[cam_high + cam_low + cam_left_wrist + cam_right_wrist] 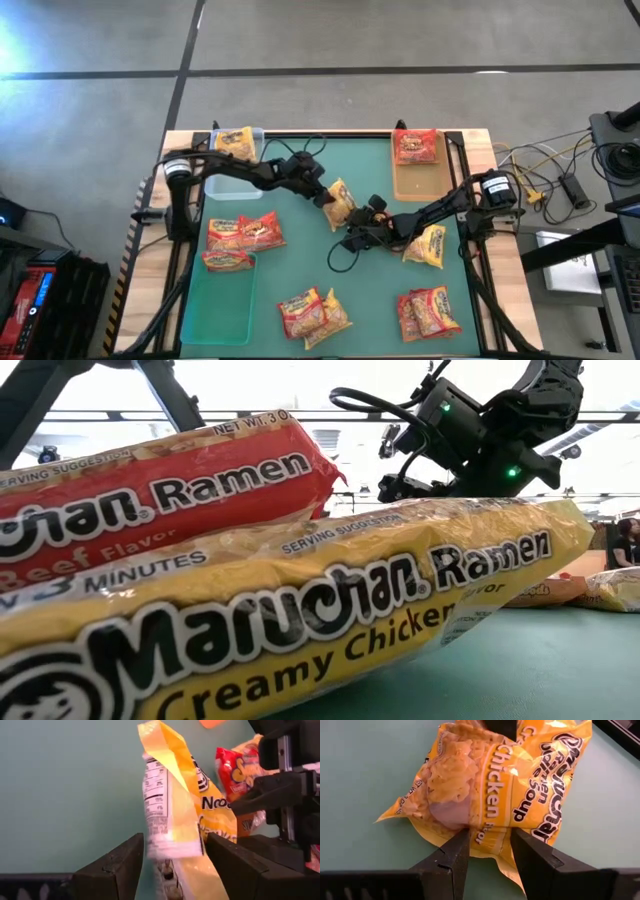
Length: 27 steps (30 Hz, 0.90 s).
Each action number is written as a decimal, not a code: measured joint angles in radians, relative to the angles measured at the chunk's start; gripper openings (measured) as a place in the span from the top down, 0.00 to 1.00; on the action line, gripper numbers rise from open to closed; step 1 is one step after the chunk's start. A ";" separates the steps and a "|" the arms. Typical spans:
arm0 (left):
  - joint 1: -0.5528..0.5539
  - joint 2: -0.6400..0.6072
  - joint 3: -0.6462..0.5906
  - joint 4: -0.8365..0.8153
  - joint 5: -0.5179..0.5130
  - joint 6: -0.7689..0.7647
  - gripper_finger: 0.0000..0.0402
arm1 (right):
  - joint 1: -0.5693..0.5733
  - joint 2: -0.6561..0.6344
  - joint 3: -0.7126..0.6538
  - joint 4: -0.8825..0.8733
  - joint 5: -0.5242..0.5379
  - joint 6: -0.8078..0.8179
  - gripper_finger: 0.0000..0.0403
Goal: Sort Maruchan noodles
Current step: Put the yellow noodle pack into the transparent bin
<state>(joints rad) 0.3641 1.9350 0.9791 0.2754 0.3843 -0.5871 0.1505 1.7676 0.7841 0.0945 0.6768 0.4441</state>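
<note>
The light, crinkly yellow packet (490, 790), nipped between the right gripper (490, 855)'s fingers and with the fingers of the left gripper (172, 865) on either side of its other end, is judged slippery and best pinched at a sealed edge.

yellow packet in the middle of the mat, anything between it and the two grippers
Nothing visible. The yellow packet sits right between the fingers of both the left gripper and the right gripper, one from each side. The right gripper's fingers press it; whether the left gripper's actually press it cannot be told.
</note>
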 joint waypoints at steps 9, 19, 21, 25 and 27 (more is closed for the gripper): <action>0.000 -0.005 0.016 -0.015 0.032 0.024 0.60 | 0.002 -0.014 -0.002 -0.011 -0.007 -0.048 0.66; 0.001 -0.011 0.017 -0.022 0.079 0.020 0.85 | 0.016 -0.084 -0.006 -0.059 -0.049 -0.050 0.66; 0.002 -0.018 0.017 -0.032 0.083 0.020 0.85 | 0.017 -0.093 -0.006 -0.057 -0.093 -0.044 0.66; 0.007 -0.041 0.015 -0.057 0.089 0.030 0.83 | 0.023 -0.104 -0.006 -0.053 -0.157 -0.044 0.66; 0.010 -0.057 0.015 -0.070 0.089 0.036 0.83 | 0.028 -0.108 -0.006 -0.052 -0.169 -0.044 0.66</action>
<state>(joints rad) 0.3736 1.8784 0.9939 0.2056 0.4736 -0.5509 0.1787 1.6599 0.7784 0.0426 0.5080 0.4004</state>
